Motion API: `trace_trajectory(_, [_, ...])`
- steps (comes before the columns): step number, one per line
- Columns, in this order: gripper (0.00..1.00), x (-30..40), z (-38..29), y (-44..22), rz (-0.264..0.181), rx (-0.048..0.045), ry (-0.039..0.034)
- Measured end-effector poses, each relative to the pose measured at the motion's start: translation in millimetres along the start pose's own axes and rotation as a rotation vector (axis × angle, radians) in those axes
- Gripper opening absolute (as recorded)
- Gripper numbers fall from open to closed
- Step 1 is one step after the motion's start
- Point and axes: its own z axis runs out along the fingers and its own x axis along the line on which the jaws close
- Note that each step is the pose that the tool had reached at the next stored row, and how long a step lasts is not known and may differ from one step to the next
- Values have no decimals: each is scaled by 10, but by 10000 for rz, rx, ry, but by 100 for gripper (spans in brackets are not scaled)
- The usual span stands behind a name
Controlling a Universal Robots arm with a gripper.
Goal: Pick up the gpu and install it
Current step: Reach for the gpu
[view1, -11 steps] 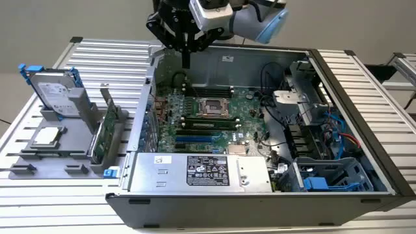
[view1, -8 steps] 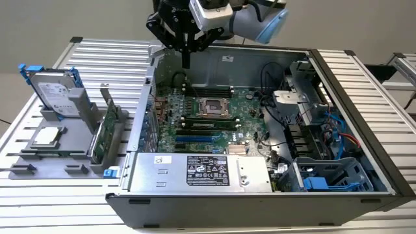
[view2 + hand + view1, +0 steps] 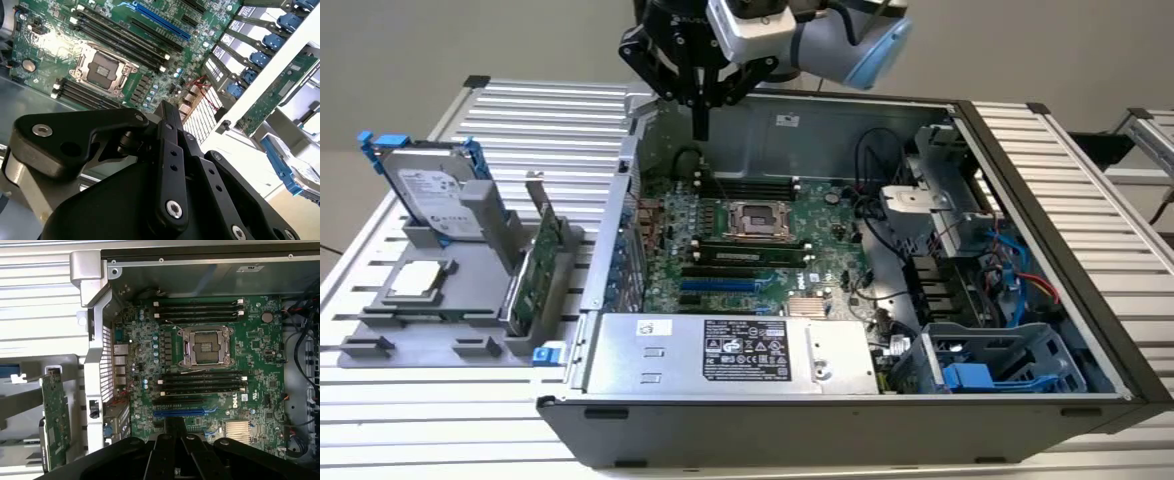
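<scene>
The top of the exterior view cuts off the arm's upper part. In both wrist views the gripper's black linkage hides one edge of the motherboard.

The gripper [image 3: 702,125] hangs over the far wall of the open case [image 3: 1014,200]. Its two fingers are pressed together into one thin point with nothing between them (the same closed pair shows in the second wrist view [image 3: 167,109] and the first wrist view [image 3: 175,425]).

The gpu [image 3: 534,272] is outside the case, well apart from the gripper. It stands on edge in a slot of the grey holder [image 3: 467,300] at the exterior view's left. It shows a thin edge and a green board face, and its bracket end is hard to make out. In the first wrist view the gpu [image 3: 54,420] is a narrow green strip beside the case's perforated metal wall.

The holder also carries a hard drive [image 3: 434,190], upright in a blue frame. A small square silver chip [image 3: 416,280] lies flat in it.

Inside the case is a green motherboard [image 3: 834,215] with a square metal-framed socket [image 3: 754,218]. Long black slots run across it, along with one blue slot [image 3: 182,413]. A silver boxy power supply [image 3: 720,352] sits along the near edge. At the exterior view's right, cables and blue-latched bays crowd together and are hard to sort out.

The table [image 3: 520,110] is ribbed aluminium.
</scene>
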Motion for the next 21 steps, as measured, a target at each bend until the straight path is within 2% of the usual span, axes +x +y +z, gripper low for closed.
trace_trajectory(10, [0, 111, -2, -8, -1, -1, 0])
trace_trajectory(21, [0, 284, -6, -25, -1, -1, 0])
